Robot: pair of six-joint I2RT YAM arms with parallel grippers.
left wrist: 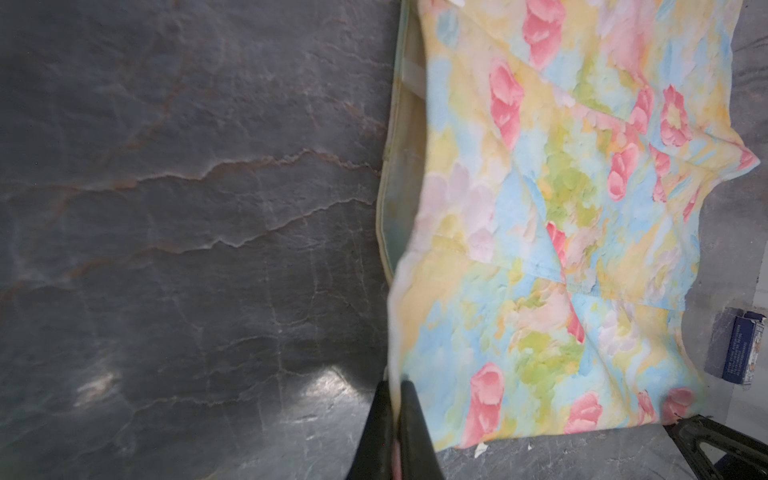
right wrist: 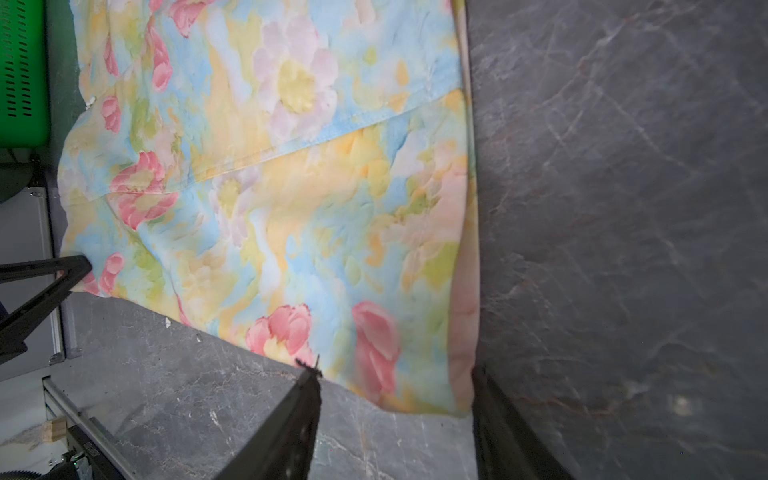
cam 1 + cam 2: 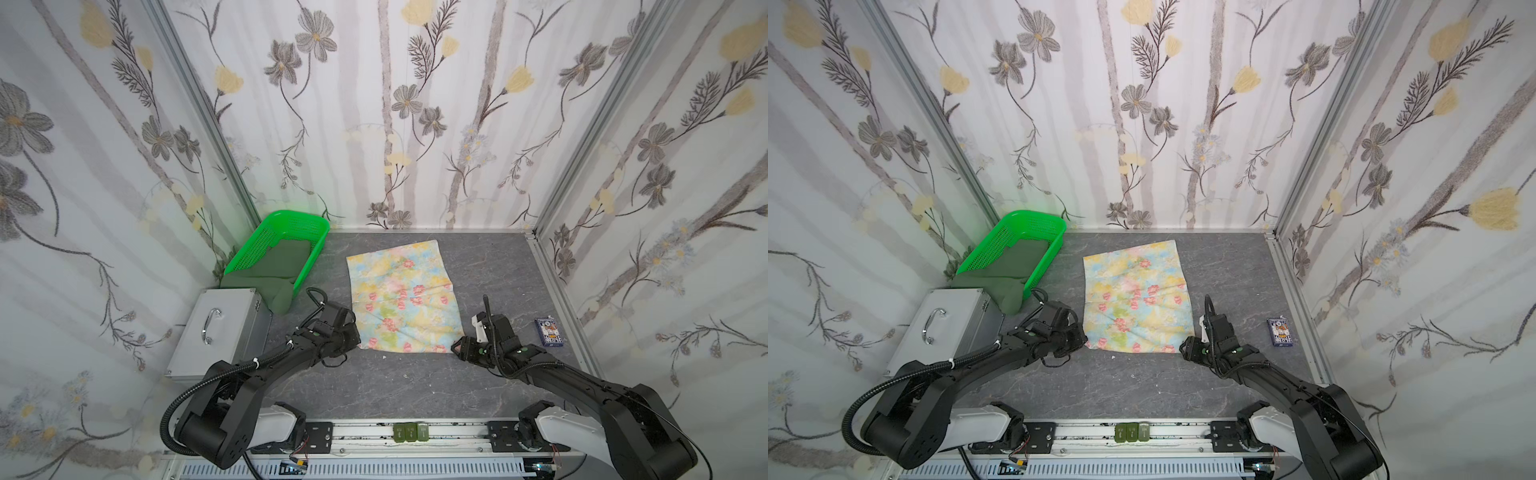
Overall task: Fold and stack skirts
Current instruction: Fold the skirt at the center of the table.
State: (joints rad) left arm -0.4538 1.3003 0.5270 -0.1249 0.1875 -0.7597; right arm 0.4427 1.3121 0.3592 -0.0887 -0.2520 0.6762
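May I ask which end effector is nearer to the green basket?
Left. The left end effector grips the floral skirt at its near corner toward the basket; the right end effector sits at the opposite near corner.

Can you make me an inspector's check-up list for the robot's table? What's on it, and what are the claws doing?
Surface: dark grey marbled table, with a few white crumbs by the flowery skirt's near edge.
Job's things: flowery skirt lies spread in the middle; dark green skirt sits in the green basket, spilling over its near end.
Clutter: green basket, silver case, blue card box.
Grippers: left gripper shut on one near corner of the flowery skirt; right gripper open, jaws either side of the other near corner.
Cables: black hose loops beside the left arm, clear of the cloth.
Surroundings: flowered walls, metal rail in front.
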